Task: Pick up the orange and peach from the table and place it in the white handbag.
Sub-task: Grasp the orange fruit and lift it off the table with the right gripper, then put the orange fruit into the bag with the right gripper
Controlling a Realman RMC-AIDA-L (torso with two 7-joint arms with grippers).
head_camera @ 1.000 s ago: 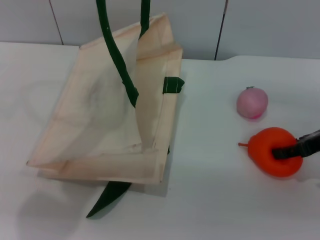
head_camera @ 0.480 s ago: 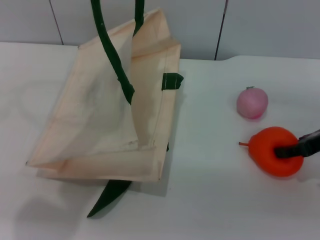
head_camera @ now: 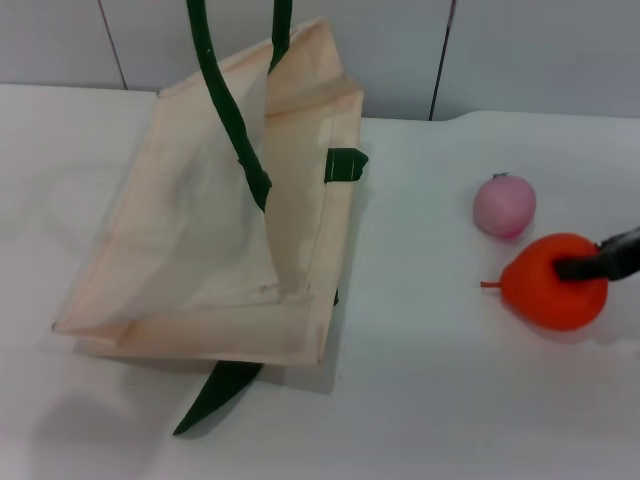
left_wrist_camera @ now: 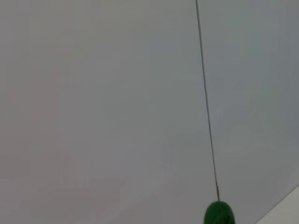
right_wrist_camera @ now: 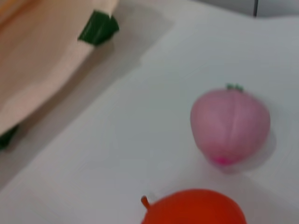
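Note:
The orange [head_camera: 545, 290] is at the right of the table, stem pointing left; the right wrist view shows only its top [right_wrist_camera: 194, 207]. My right gripper [head_camera: 573, 270] reaches in from the right edge, with one dark finger [head_camera: 600, 262] over the orange and the other hidden behind it. The pink peach [head_camera: 504, 205] rests just beyond the orange, apart from it, and appears again as the peach [right_wrist_camera: 230, 125] in the wrist view. The white handbag [head_camera: 200, 230] stands open on the left, its green handles [head_camera: 235, 130] drawn up out of view. My left gripper is not visible.
A grey panelled wall [head_camera: 520, 50] runs along the far edge of the white table [head_camera: 430, 380]. A green strap tab [head_camera: 346, 165] sticks out of the handbag's right side. A bit of green handle [left_wrist_camera: 218, 213] shows in the left wrist view.
The orange and the gripper finger on it have risen a little in the head view, nearer the peach. The handbag's handles and upper flap have swayed slightly.

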